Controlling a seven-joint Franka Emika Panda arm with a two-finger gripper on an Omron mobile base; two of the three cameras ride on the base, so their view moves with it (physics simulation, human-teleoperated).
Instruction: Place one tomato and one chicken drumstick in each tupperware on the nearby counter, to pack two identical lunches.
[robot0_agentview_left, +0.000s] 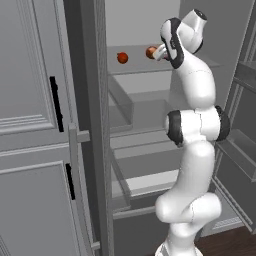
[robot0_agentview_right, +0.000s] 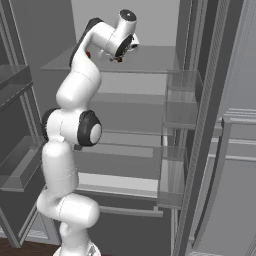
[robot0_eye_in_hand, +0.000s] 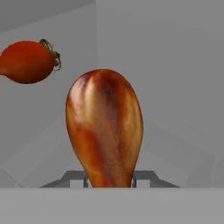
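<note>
Fridge shelf scene: a red tomato (robot0_eye_in_hand: 28, 61) with a green stalk is seen at left. At centre, a browned, glossy chicken drumstick (robot0_eye_in_hand: 105, 127) is gripped at its narrow end by the gripper (robot0_eye_in_hand: 109, 179). Judged firm, slick and light; the bony end suits holding.

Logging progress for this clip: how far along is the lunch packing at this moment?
Early stage. Nothing looks packed: the arm is reaching into the open fridge's top shelf. In hand: the gripper sits at the narrow end of a chicken drumstick, apparently closing on it, though whether it is gripped is unclear. A tomato still lies on that shelf. Carrying food to the tupperware remains.
</note>
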